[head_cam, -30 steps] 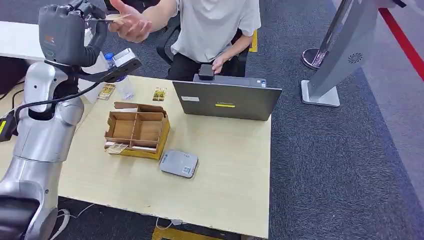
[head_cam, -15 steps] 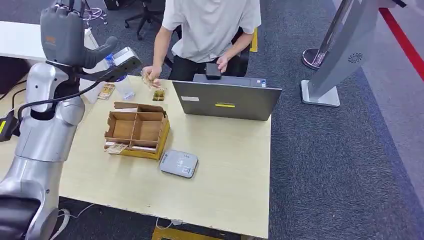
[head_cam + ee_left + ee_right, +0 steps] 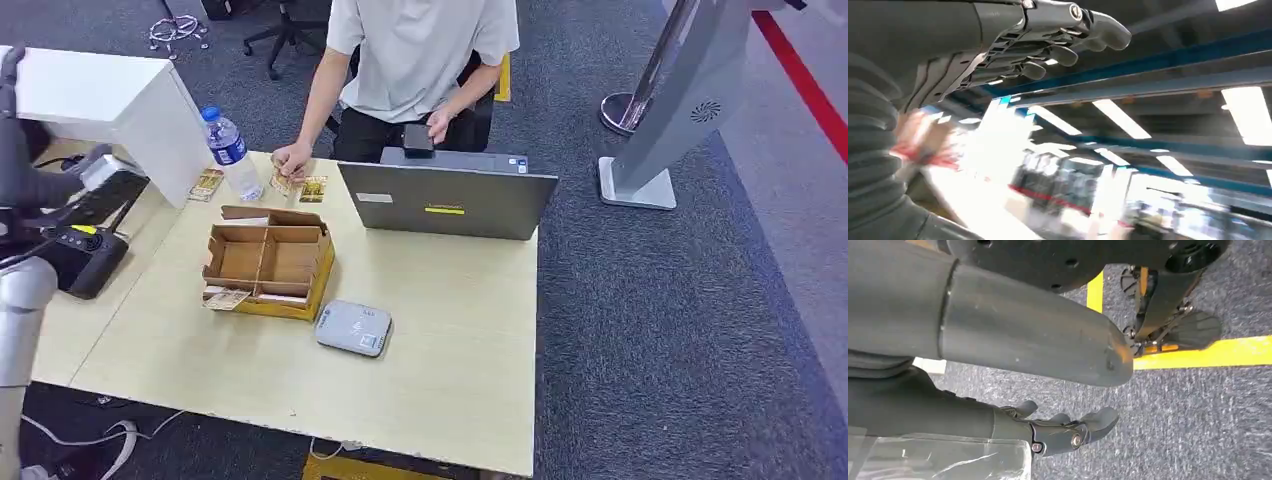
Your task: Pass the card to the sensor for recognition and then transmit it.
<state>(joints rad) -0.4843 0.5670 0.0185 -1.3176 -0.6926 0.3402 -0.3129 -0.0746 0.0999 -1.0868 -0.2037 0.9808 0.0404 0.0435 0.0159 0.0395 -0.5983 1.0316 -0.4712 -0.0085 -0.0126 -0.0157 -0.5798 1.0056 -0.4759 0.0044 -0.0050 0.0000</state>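
My left hand (image 3: 1048, 40) is raised with its fingers stretched out and holds nothing; in the head view it is a dark shape at the far left edge (image 3: 14, 150). My right hand (image 3: 1063, 431) hangs over the carpet, fingers loosely apart and empty. The grey card sensor (image 3: 353, 327) lies flat on the table in front of the cardboard box (image 3: 268, 262). A seated person's hand (image 3: 292, 160) rests on the table's far edge beside small gold cards (image 3: 314, 188). Another card (image 3: 228, 297) lies against the box's near left corner.
A grey laptop (image 3: 445, 200) stands at the back of the table (image 3: 450, 380). A water bottle (image 3: 230, 150) and another card (image 3: 208, 185) sit at the back left, by a white cabinet (image 3: 110, 100). A black device (image 3: 85, 255) lies at the left.
The person took the card from my raised left hand and brought it down to the table's far edge. My left arm has swung down and out to the left.
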